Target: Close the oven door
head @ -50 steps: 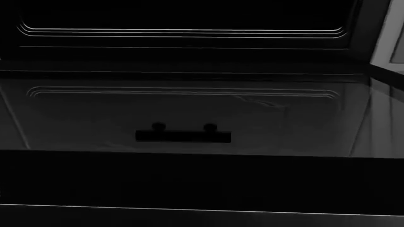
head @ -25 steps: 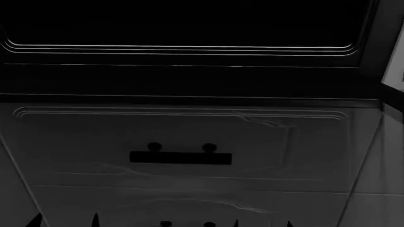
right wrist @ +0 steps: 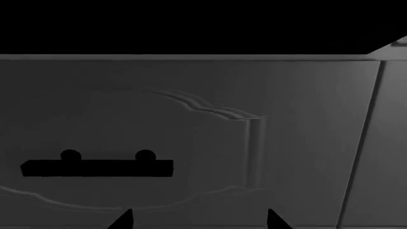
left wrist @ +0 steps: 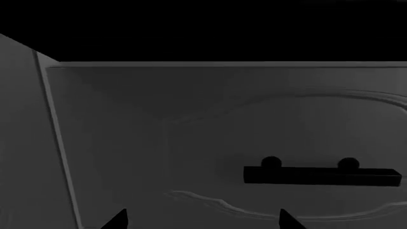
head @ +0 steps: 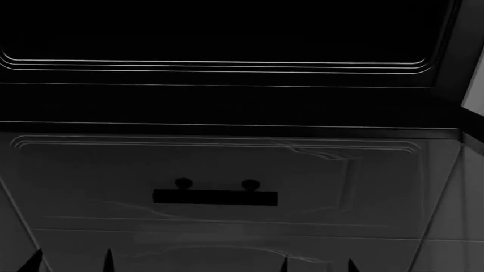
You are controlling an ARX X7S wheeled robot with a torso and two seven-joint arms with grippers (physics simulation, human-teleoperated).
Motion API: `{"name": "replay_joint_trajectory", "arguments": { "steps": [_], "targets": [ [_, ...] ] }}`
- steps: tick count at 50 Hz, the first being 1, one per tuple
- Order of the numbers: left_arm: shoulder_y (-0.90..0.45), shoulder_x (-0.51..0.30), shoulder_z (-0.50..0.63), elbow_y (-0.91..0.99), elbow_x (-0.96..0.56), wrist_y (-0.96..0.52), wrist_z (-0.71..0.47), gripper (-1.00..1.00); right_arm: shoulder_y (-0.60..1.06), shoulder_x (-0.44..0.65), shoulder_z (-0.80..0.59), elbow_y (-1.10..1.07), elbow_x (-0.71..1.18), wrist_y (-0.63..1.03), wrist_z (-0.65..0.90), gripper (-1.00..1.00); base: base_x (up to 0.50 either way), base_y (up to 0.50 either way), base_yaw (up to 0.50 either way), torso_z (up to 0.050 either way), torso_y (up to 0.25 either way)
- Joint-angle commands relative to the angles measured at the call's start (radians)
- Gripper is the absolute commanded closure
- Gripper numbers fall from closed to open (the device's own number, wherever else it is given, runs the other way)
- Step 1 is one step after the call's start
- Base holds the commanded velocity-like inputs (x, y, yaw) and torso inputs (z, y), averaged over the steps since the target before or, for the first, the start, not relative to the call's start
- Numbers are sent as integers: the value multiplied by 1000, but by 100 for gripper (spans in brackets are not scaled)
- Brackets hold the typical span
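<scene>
Looking down from the head camera, find the oven door across the whole top of the frame. Wide, black and glossy, with a thin pale rounded-rectangle outline running along its lower part and curving up at both corners. Bordered below by a dark band and then a fine grey edge. Cannot tell from this angle whether fully shut or ajar, and cannot make out its long bar.

Directly under it, a pale drawer front with raised relief, carrying a short black handle on round posts.

Left gripper: open, fingertips spread well apart at the rim of its wrist view, holding nothing, touching nothing visible, pointed at the drawer front with the short handle off to one side. Right gripper: likewise spread wide, nothing held, aimed at the same drawer front. Both well below the oven door in the head view, only the dark tips poking in at the bottom edge.

Count: one oven door, two drawer fronts, one short handle with two posts, two grippers, two fingertips showing on each.
</scene>
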State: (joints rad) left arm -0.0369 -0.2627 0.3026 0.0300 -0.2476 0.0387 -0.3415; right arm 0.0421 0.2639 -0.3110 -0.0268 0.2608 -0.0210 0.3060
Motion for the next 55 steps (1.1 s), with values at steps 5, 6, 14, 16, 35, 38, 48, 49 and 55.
{"name": "replay_joint_trajectory", "arguments": {
  "steps": [5, 6, 14, 16, 35, 38, 48, 49, 55],
  "targets": [
    [7, -64, -59, 293, -48, -182, -94, -100, -36, 86, 41, -362, -25, 202, 118, -100, 0, 0, 0, 0, 0],
    [5, -68, -64, 305, -53, -194, -98, -100, -32, 88, 45, -368, -24, 212, 122, -100, 0, 0, 0, 0, 0],
    [-74, -96, -126, 396, -130, -347, -149, -100, 21, 122, 102, -433, 44, 303, 131, -100, 0, 0, 0, 0, 0],
    [-130, -115, -128, 427, -168, -437, -148, -100, 42, 131, 115, -463, 60, 336, 137, -100, 0, 0, 0, 0, 0],
    [-534, -142, -200, 520, -409, -838, -215, -100, 456, 214, 225, -682, 330, 823, 210, -100, 0, 0, 0, 0, 0],
    [-613, -140, -223, 536, -453, -909, -246, -100, 568, 217, 237, -695, 373, 905, 229, -100, 0, 0, 0, 0, 0],
    [-907, -130, -239, 545, -569, -1118, -326, -100, 874, 203, 225, -662, 463, 1101, 264, -100, 0, 0, 0, 0, 2],
    [-919, -142, -200, 545, -519, -1101, -334, -100, 905, 199, 219, -646, 463, 1110, 263, -100, 0, 0, 0, 0, 0],
    [-1033, -86, -239, 405, -567, -1145, -343, -100, 1032, 164, 181, -541, 450, 1133, 259, -100, 0, 0, 0, 0, 0]
  ]
}}
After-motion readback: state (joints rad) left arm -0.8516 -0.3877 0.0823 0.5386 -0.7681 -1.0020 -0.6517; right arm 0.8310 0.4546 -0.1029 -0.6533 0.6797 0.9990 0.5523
